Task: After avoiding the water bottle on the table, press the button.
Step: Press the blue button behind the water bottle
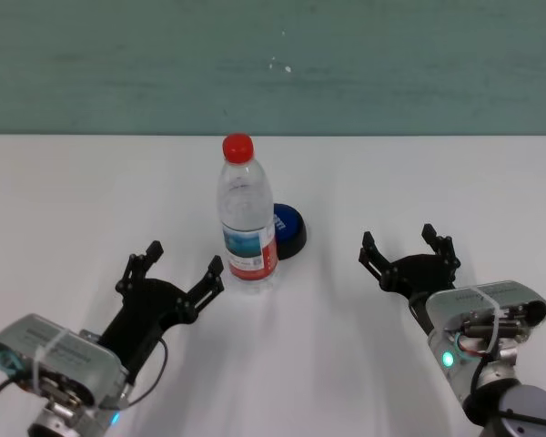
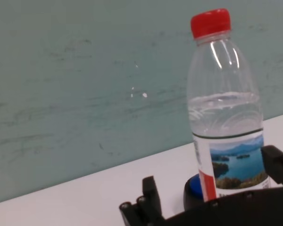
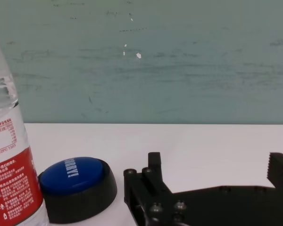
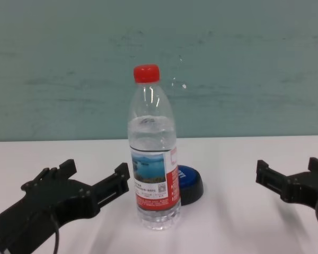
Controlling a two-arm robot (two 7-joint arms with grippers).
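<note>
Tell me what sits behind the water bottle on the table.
Behind the water bottle, the blue-topped button sits on the white table, with only its right part showing in the head view. The bottle covers the button's left side. Both grippers are apart from it.

Left hand (image 1: 170, 267) at lower left of head view, black fingers spread wide, angled up-right, right hand (image 1: 409, 253) at lower right, fingers likewise apart, both low and empty

White lettering is printed across the blue dome of the button (image 3: 73, 173) but is too blurred to be read, and small print on the water bottle (image 3: 9, 179) label is likewise illegible.
</note>
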